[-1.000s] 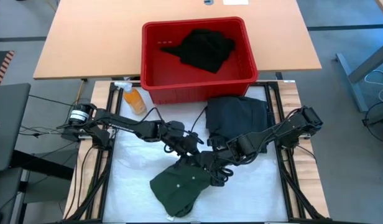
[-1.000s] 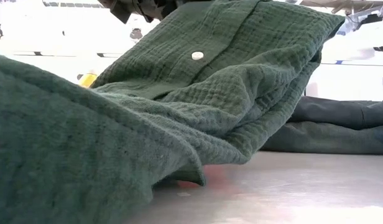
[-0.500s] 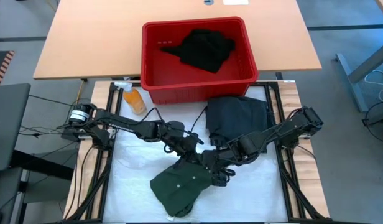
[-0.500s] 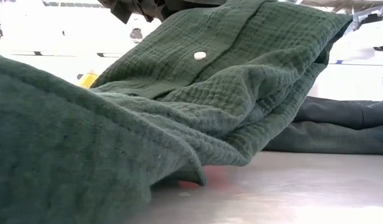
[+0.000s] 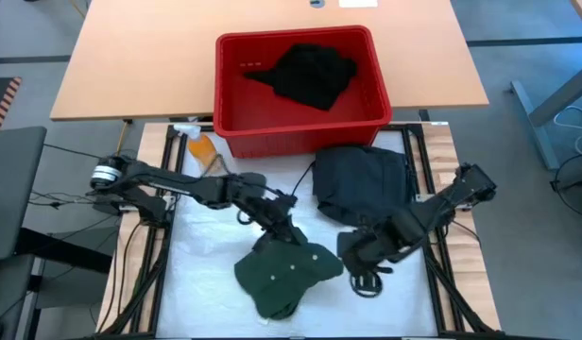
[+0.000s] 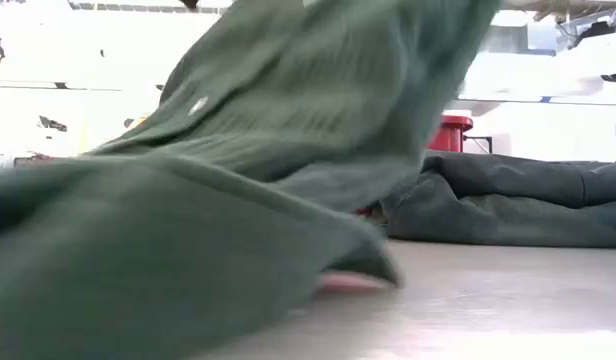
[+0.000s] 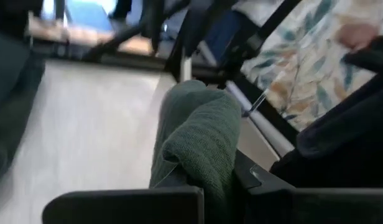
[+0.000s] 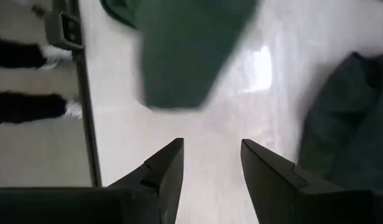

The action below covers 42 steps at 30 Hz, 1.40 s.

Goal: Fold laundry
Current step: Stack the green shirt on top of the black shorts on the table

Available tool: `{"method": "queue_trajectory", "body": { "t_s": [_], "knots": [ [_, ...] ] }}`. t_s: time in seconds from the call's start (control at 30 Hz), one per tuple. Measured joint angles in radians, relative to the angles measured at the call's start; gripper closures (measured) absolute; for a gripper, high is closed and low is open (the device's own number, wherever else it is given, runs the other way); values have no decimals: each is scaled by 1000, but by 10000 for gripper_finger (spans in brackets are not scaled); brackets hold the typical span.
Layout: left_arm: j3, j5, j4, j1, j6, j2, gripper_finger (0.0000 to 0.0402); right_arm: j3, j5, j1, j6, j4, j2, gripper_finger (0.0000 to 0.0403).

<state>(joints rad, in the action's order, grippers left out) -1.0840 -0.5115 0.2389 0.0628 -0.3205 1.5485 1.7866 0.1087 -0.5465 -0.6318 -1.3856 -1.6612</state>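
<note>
The laundry in hand is a green buttoned shirt (image 5: 286, 274), bunched on the white table top at the near middle; in the low view the green shirt (image 6: 238, 200) fills most of the picture. My left gripper (image 5: 287, 233) is shut on the shirt's far edge. My right gripper (image 5: 367, 276) hovers open to the right of the shirt, touching nothing; its own view shows bare table between its fingers (image 8: 170, 168). A dark folded garment (image 5: 362, 179) lies flat at the far right. A black garment (image 5: 310, 74) lies in the red basket (image 5: 230, 118). My left gripper pinches a bunched fold of the green shirt (image 7: 201, 146) at its far edge between its two fingers. The fingers come nearly level, slanting in from the table's far left. The fold stands up out of the grip, and the shirt's near part (image 5: 272, 295) lies on the table.
An orange spray bottle (image 5: 202, 148) lies at the far left by the basket. The wooden table (image 5: 130, 66) behind bears the basket. Metal frame rails (image 5: 440, 255) run along both table sides. Bare white surface (image 5: 201, 255) shows left of the shirt.
My right gripper has come off the shirt's far edge and drawn away up and toward the table's right near corner, tipping more downward. My left gripper has risen a little with the far edge. The shirt's far part has lifted and shifted right; its near part stays on the table.
</note>
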Motion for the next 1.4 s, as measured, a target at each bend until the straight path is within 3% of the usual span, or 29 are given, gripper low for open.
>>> {"method": "queue_trajectory", "body": {
  "t_s": [0.1,0.33,0.53,0.63,0.7,0.93,1.2,1.4],
  "knots": [
    [0,54,-28,4,10,-98,401,0,103,-69,-86,-9,27,227],
    [0,309,-177,46,76,-365,401,0,344,-218,-269,-10,88,244],
    [-1,700,-237,134,218,-560,401,0,503,-281,-343,-50,99,252],
    [-1,918,-259,179,280,-618,401,0,517,-290,-373,-79,99,254],
    [-1,991,-267,204,306,-643,401,0,517,-291,-390,-89,99,255],
    [-1,986,-298,265,251,-652,401,0,517,-287,-392,-97,99,255],
    [-1,902,-272,364,154,-542,401,0,518,-272,-391,-135,99,255],
    [-1,887,-184,404,167,-485,401,0,518,-242,-383,-147,99,255]
  ]
}}
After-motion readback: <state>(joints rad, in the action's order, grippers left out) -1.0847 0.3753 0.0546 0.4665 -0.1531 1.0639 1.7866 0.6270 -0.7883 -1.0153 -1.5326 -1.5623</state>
